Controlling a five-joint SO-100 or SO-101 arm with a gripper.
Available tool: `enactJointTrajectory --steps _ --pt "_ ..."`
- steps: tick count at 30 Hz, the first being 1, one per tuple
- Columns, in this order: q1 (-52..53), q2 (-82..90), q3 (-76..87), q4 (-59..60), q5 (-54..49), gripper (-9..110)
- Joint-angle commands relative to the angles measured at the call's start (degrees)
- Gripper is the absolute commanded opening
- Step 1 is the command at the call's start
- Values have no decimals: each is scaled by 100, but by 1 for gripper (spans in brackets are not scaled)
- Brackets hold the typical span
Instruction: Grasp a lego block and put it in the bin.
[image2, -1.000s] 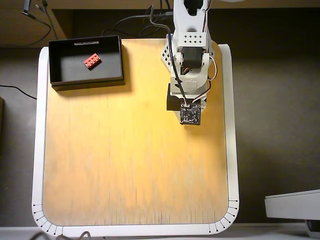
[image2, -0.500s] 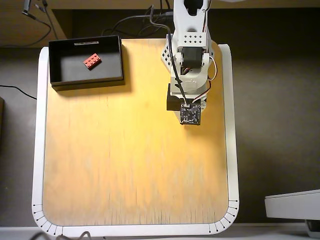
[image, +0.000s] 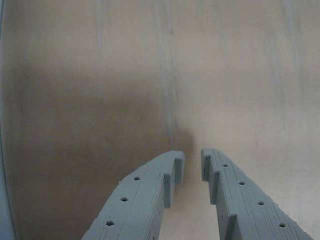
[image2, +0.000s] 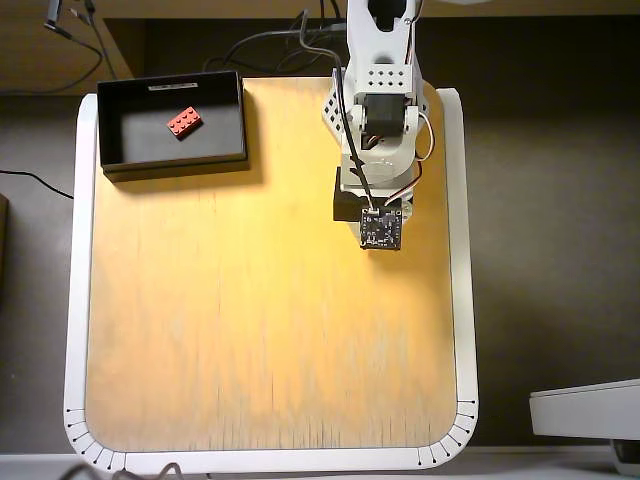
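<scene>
The red lego block (image2: 183, 121) lies on the dark floor of the black bin (image2: 172, 160), which sits at the table's far left corner in the overhead view. The white arm (image2: 378, 110) is folded at the far right of the table, well apart from the bin. In the wrist view my gripper (image: 192, 160) points nearly level over bare wood. Its grey fingers (image: 145, 200) stand almost together, with only a slim gap and nothing between them. From overhead the fingertips are hidden under the arm.
A small black circuit board (image2: 381, 229) rides on the arm's wrist. The wooden table (image2: 260, 330) has a white rim. Cables (image2: 270, 45) run behind the table, and a pale grey device (image2: 585, 408) sits off its near right corner.
</scene>
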Motion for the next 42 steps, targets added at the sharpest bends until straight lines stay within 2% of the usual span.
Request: enactJointTrajectory --steps 1,42 --pt "-88 527 896 44 -62 0" --pt "-88 527 896 44 -229 0"
